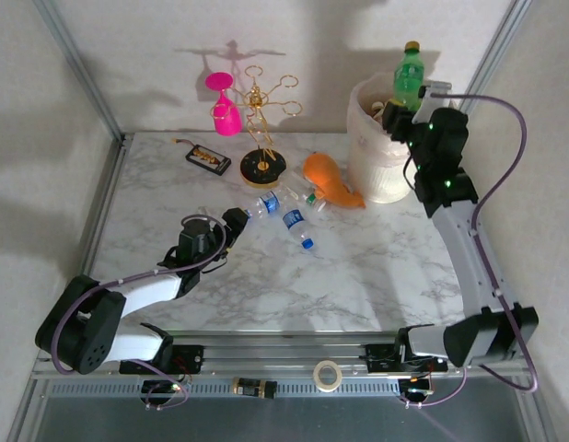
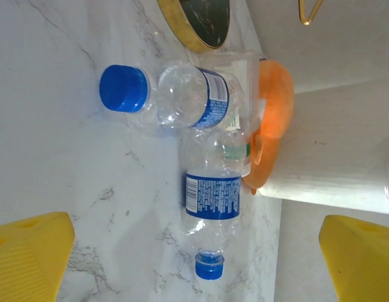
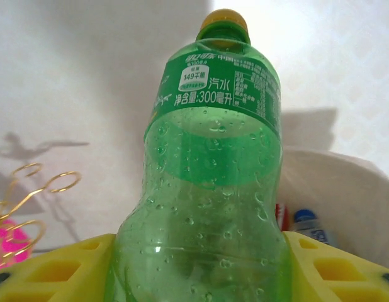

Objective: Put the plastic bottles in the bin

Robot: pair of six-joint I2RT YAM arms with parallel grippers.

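Clamping green bottle [image 3: 213, 176] upright above bin [image 1: 377, 175] rim, right gripper [image 1: 401, 115] is holding firm; label showing "汽水", "300毫升". Left gripper [image 1: 233, 224] is gaping wide near clear bottles [image 2: 212, 195] lying centre; table [image 1: 377, 276] running open toward near edge.

The left arm [image 1: 128, 295] and the right arm [image 1: 470, 244] are both built of smooth white links joined by chunky black housings, the one at the left arm's base dotted with a ring of small holes. A thin purple-grey cable [image 1: 524, 129] runs along each, and two tiny green lights [image 1: 443, 184] glow on the right arm's black upper section. The fingers [image 2: 31, 258] are bright yellow plastic with finely ribbed faces.
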